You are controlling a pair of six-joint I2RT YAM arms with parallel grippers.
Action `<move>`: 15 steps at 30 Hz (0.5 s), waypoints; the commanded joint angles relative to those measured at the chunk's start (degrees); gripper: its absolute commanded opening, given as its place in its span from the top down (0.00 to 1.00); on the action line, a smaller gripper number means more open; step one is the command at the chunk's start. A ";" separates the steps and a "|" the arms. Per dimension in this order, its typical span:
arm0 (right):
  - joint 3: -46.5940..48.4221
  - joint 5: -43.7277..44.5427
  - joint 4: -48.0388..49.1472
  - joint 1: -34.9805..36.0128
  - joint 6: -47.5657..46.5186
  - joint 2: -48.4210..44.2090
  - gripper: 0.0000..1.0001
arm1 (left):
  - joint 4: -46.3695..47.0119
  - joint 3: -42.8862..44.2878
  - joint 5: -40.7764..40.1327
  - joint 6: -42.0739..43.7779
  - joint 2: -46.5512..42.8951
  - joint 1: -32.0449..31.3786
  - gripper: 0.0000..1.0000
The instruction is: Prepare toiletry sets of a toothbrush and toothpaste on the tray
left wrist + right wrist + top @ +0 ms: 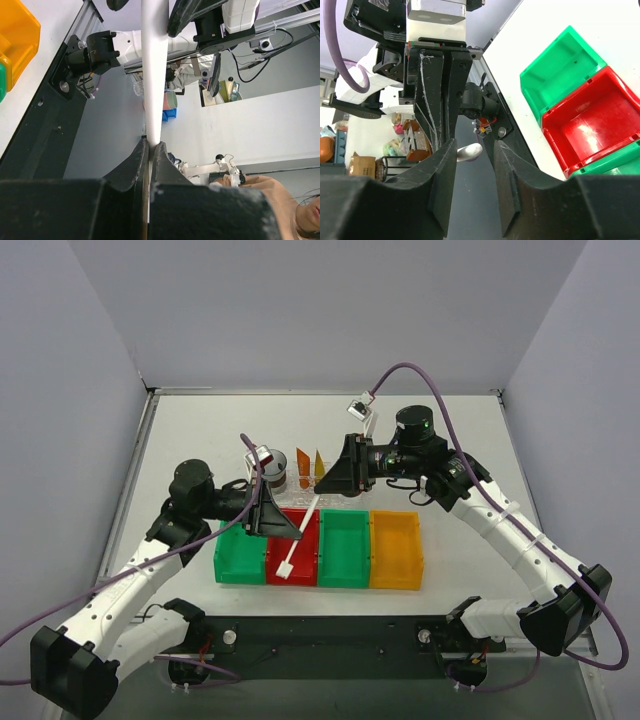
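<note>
Handover in mid-air, by the look of it, over the middle of the desk! The left hand (272, 518) is clenched tight on the white toothbrush (297, 540), pinching it partway along so both ends stick out free. One end hangs over the red bin (310, 555). The other slants up toward the far edge, straight into the right hand (335, 480). That one is partly open and closing, fingers either side of the brush tip and not pinching it. My read is that the brush is held out like this so the right arm can take it on to the tray (380, 502), which lies just beyond the bins.

Counting now: one toothbrush in sight, no second that I can find. Two tubes, the orange tube (302, 468) and the yellow-orange tube (320, 465), are upright near the tray's left end. Four bins run in a row toward the near edge: a green bin (240, 555), the red, another green one (345, 550), and the orange bin (397, 550). One tray.
</note>
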 commanded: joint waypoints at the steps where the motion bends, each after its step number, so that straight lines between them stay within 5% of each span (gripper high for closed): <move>1: 1.19 -2.66 2.28 0.66 0.15 -0.72 0.70 | 4.74 0.78 0.11 -0.37 0.10 -0.13 1.00; 5: 1.71 -2.75 1.66 0.92 -0.20 -0.46 0.77 | 4.65 0.61 -0.60 -0.28 -0.08 -0.13 1.00; 10: 2.15 -2.75 1.22 1.01 -0.20 -0.46 1.00 | 2.55 0.61 -2.18 1.56 -0.25 -0.13 1.00; 13: 2.42 -0.99 -0.18 0.92 0.15 -0.63 1.00 | -2.27 1.39 -4.11 5.07 -0.34 -0.13 0.80; 14: 2.59 0.75 -0.97 0.49 0.59 -0.72 1.00 | -3.95 2.18 -5.42 7.95 -0.43 -0.13 0.60; 15: 2.68 1.29 -2.28 0.22 0.68 -0.81 1.00 | -5.70 2.80 -6.21 9.46 -0.52 -0.13 0.52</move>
